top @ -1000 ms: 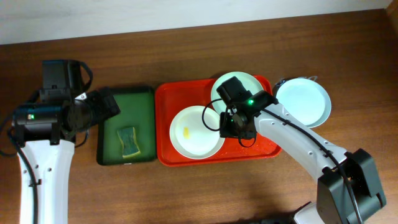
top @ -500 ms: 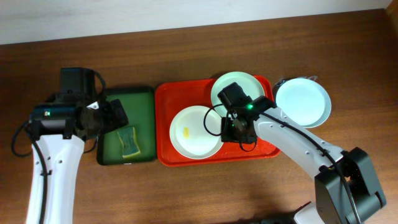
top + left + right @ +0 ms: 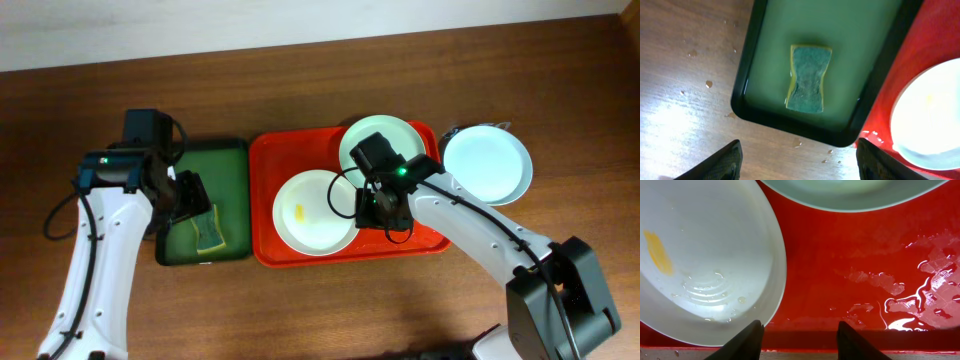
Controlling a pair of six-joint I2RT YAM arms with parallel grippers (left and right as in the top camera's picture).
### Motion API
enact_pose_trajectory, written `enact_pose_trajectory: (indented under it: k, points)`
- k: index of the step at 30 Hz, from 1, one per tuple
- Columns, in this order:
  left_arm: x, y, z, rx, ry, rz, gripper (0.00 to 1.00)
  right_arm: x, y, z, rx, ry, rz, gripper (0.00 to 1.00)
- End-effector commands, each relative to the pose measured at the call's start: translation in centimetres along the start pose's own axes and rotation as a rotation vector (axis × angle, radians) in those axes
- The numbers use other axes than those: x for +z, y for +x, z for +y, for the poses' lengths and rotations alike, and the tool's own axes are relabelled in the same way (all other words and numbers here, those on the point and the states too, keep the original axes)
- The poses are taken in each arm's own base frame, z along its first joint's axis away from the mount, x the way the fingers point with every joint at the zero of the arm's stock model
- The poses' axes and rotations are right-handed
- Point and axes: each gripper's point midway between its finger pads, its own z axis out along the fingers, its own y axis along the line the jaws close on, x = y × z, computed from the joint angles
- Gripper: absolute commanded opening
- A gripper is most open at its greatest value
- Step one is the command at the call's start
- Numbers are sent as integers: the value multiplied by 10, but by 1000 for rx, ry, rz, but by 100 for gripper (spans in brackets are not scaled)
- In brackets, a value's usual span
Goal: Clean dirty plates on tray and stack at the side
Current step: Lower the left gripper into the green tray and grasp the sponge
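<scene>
The left gripper [image 3: 800, 161] is hovering above the green tray [image 3: 228, 160], its jaws standing wide with nothing between them and the sponge [image 3: 808, 79] lying flat below. The right gripper [image 3: 800, 339] is hanging low over the red tray [image 3: 266, 165], parted and empty, just beside the yellow-smeared plate [image 3: 312, 212]. A second plate [image 3: 398, 134] is sitting at the tray's far edge. A third [image 3: 487, 165] is resting on the table [image 3: 300, 80], seemingly touching the tray's corner.

Bright, even light from above, soft short shadows, white glare on the wet wooden table [image 3: 667, 120], shiny highlights on the wet red tray [image 3: 900, 322], wrist views slightly soft.
</scene>
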Motion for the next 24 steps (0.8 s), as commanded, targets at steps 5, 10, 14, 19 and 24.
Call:
enact_pose_trajectory:
  k: [5, 10, 14, 19, 24]
  points:
    - [27, 13, 0, 4, -13, 64, 73, 1, 1, -2, -12, 14, -5, 50]
    - [30, 14, 0, 5, -17, 73, 73, 1, 2, -1, -12, 11, -3, 50]
    - [41, 16, 1, 8, -36, 111, 65, 2, 2, -1, -12, 11, -3, 50]
    - [55, 17, 0, 11, -51, 147, 56, 2, 2, -1, -12, 11, -3, 51]
    - [75, 20, 0, 15, -72, 199, 51, 2, 2, -1, -12, 11, -3, 51]
